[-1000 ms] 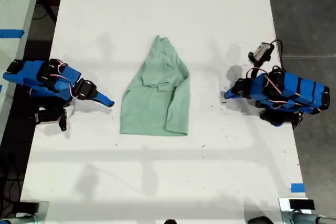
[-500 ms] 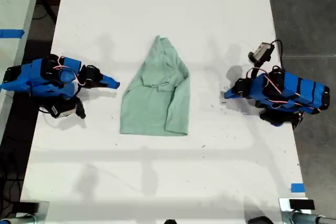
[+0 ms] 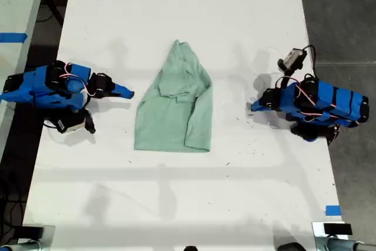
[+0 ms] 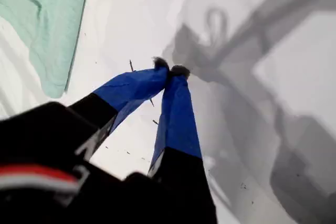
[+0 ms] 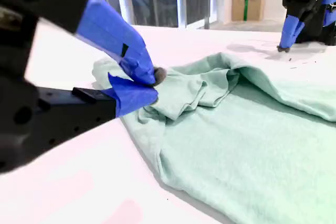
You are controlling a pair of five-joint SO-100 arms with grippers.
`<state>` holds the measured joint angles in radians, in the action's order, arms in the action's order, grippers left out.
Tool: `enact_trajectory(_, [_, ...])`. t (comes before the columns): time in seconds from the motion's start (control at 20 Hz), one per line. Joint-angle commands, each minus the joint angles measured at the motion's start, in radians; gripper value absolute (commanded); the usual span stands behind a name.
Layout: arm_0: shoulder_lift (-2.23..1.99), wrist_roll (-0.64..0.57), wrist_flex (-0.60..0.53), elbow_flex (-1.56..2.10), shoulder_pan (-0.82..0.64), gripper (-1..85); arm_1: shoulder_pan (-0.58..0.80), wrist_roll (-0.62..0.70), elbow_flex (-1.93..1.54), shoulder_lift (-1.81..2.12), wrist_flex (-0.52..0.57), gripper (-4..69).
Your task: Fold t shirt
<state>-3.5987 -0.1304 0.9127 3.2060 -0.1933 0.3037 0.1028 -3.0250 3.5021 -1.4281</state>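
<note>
Currently, my second end effector is clenched: its two blue-taped fingers meet at the tips with nothing between them. It hangs low over the white bench, tips pointing at the t shirt. In the exterior view this end effector is just beside the near edge of the garment and not touching it.

Directly ahead of those tips lies the t shirt, pale sage green and resting on the bench. It is partly folded. One long side is turned in over the body as a lengthwise flap. The cloth closest to the tips is bunched into soft ridges. Further along, the fabric lies smooth and flat. One end of the garment narrows to a rounded point and the other end has a straight hem.

Beyond the t shirt, on the opposite side of it, is my first end effector. It is well apart from the cloth. Its fingers are also clenched, dark tips pressed together and gripping nothing. It is angled down towards bare bench. From its own camera only one corner of the t shirt shows, off to the side of the tips. A small camera module with a trailing cable sits beside that arm.
</note>
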Motion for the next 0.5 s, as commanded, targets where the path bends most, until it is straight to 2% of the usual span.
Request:
enact_trajectory(0.0, [-0.008, 0.0, -0.021, 0.009, -0.002, -0.2, -0.028, -0.018, -0.011, 0.006, -0.002, 2.1])
enact_trajectory(0.45, [-0.008, 0.0, -0.012, 0.009, -0.017, -0.2, -0.034, -0.017, -0.008, 0.006, -0.003, 2.1])
